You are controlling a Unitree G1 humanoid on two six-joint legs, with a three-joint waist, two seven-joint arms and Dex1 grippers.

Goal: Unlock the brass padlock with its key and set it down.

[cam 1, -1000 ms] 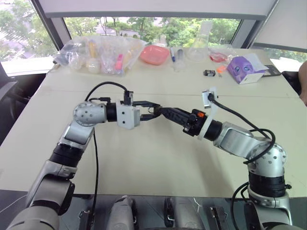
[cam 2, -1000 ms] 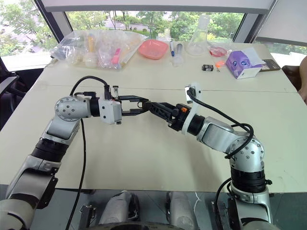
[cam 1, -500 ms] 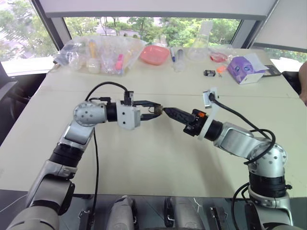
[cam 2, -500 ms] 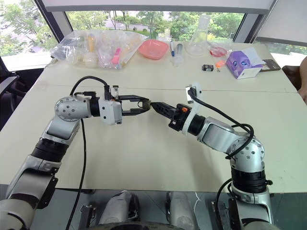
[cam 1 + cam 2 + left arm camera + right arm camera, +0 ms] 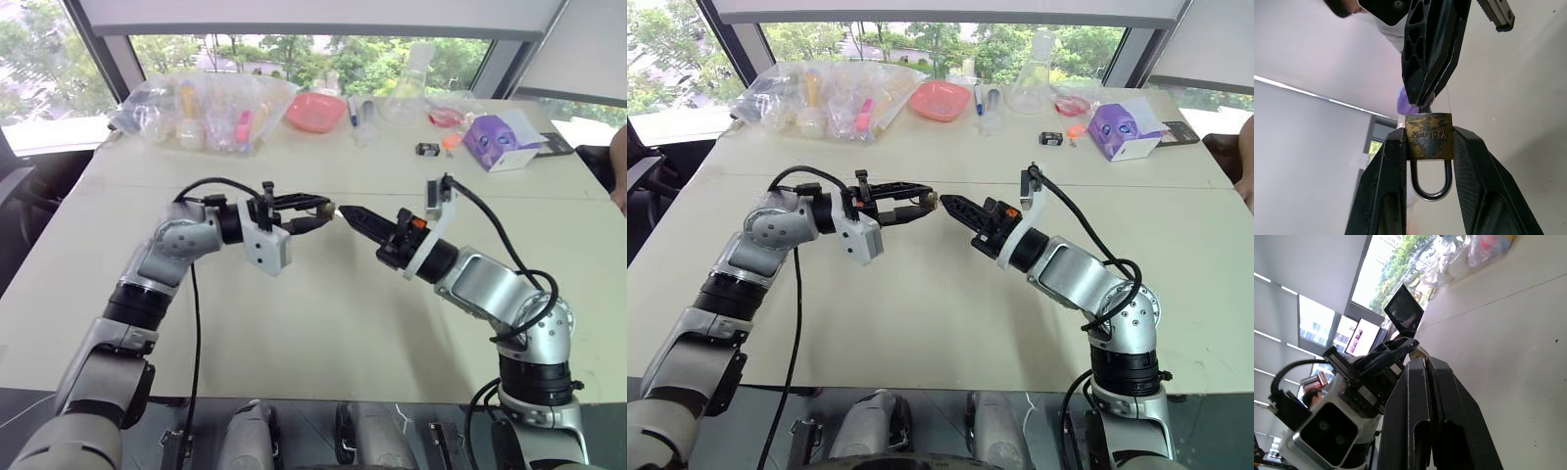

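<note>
Over the pale desk (image 5: 323, 323), padlock and key are brought together.
Brass padlock (image 5: 1428, 136) is pinched in the left claw (image 5: 1428, 147), keyhole presented; from 3 o'clock the right claw (image 5: 345, 212), clamped shut, key (image 5: 1426, 104) apparently nipped at its tip.

A pale table (image 5: 323, 323) carries plastic bags (image 5: 206, 110), a pink bowl (image 5: 315, 111) and a purple box (image 5: 498, 142).

I work in a lab-like office: a glass flask (image 5: 404, 93) on the far table (image 5: 323, 323), big windows (image 5: 294, 49), monitors (image 5: 1400, 311).
</note>
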